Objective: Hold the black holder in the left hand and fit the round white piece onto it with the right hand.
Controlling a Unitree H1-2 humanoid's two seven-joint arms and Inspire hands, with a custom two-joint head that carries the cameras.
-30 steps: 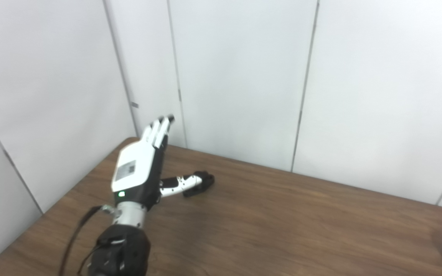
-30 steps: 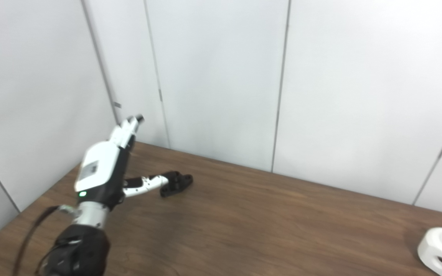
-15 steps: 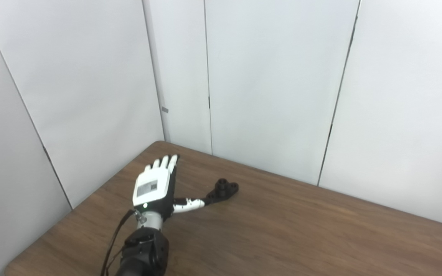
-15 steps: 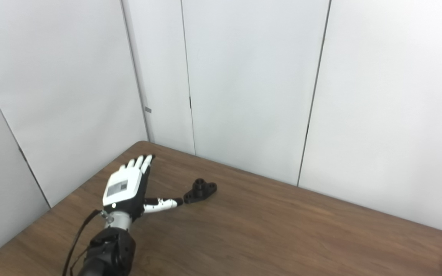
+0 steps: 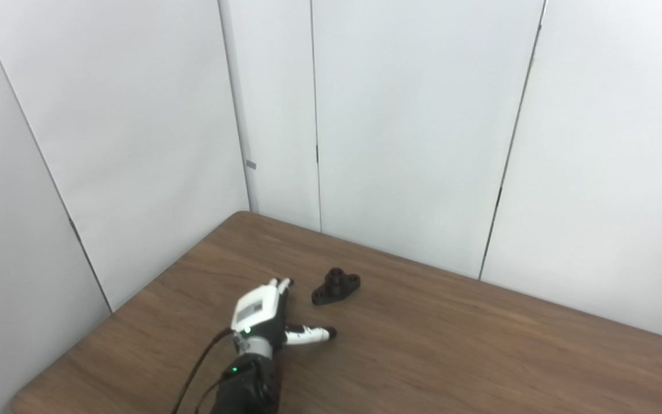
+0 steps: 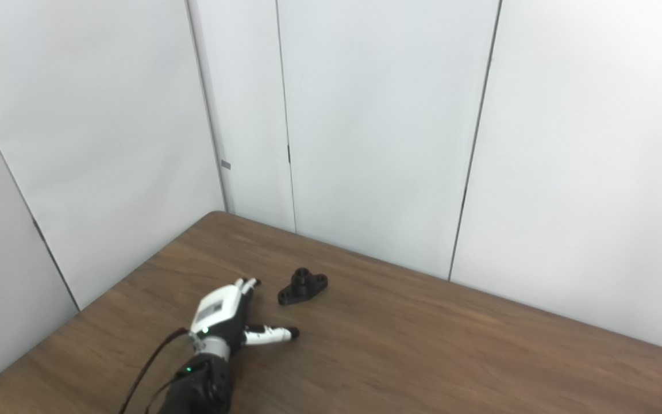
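Head-camera pair, one scene. A dark brown wood-grain counter (image 5: pixel 451 345) fills the lower half of both views; its far left corner sits where the pale grey wall panels (image 5: pixel 411 132) meet. These panels, divided by thin vertical seams, run close along the counter's far edge and left edge.

One small black plastic holder (image 5: pixel 336 286), a flat flanged base with a short round collar rising from its middle, lies on the counter toward the far left corner, a little in from the far edge. Nothing touches it and nothing lies between it and the hand. The round white piece named in the task is not visible in either view.

One hand is in view: the robot's left hand (image 5: pixel 262 313), white-backed with black sides, on a black forearm that enters from the bottom edge left of centre, a dark cable running alongside. The hand is low over the counter, back upward, its fingers (image 6: pixel 246 283) stretched toward the far edge, its thumb (image 5: pixel 311 334) splayed out sideways to the right. It is released and holds nothing. The holder lies near the fingertips, just beyond and to their right, clearly apart from them. Whether the palm rests on the wood cannot be told.
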